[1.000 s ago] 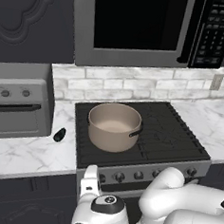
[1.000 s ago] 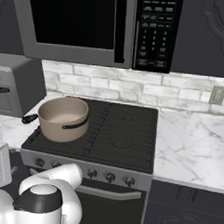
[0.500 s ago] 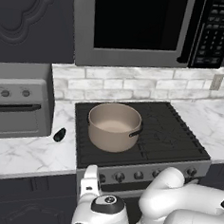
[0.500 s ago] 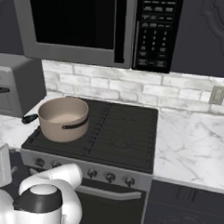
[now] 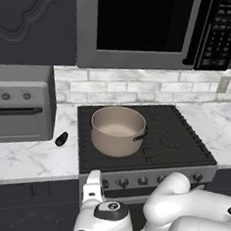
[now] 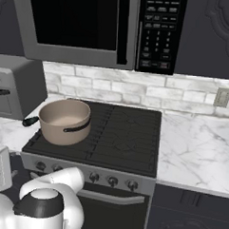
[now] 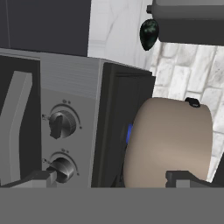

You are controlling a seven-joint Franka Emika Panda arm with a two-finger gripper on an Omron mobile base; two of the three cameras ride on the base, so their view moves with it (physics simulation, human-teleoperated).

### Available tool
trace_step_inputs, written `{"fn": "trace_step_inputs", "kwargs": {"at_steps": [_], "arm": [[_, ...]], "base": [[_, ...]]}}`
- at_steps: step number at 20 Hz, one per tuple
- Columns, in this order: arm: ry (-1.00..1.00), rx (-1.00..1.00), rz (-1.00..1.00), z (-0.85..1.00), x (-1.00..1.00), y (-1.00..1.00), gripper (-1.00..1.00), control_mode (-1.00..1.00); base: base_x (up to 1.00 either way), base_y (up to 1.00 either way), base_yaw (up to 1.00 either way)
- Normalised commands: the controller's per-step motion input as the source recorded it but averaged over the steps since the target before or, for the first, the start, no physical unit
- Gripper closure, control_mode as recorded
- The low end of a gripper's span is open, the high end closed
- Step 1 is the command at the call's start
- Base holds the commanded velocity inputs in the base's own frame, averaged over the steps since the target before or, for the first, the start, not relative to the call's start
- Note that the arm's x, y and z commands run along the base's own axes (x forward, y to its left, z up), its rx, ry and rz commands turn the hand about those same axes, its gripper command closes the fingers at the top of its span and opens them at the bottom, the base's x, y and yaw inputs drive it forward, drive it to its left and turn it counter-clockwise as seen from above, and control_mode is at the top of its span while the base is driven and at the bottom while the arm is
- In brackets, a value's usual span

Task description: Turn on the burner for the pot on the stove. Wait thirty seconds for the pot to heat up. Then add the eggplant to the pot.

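1. One thing up front: there's no writing I can actually read. The microwave (image 5: 144, 29) keypad above the stove (image 5: 150, 140) is just tiny blurry marks.
2. The pot (image 5: 117, 130) is round and tan-beige with a paler inside and a short dark handle. It sits on the stove's front left burner.
3. The eggplant (image 5: 61, 139) is small, glossy and almost black, lying on the white marble counter (image 5: 25, 159) just left of the stove, near the grey toaster oven (image 5: 19, 110).
4. The stove has black grates and a steel front with round dark knobs (image 7: 61, 124).
5. The gripper (image 7: 111, 177) is spread wide, empty, by the stove's left knobs.
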Motion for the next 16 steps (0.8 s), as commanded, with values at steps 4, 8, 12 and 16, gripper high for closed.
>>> {"fn": "trace_step_inputs", "kwargs": {"at_steps": [4, 8, 12, 16], "arm": [[0.00, 0.00, 0.00, 0.00, 0.00, 0.00, -1.00, -1.00], [0.00, 0.00, 0.00, 0.00, 0.00, 0.00, -1.00, -1.00], [0.00, 0.00, 0.00, 0.00, 0.00, 0.00, -1.00, -1.00], [0.00, 0.00, 0.00, 0.00, 0.00, 0.00, -1.00, -1.00]], "base": [[0.00, 0.00, 0.00], [0.00, 0.00, 0.00], [0.00, 0.00, 0.00], [0.00, 0.00, 0.00]]}}
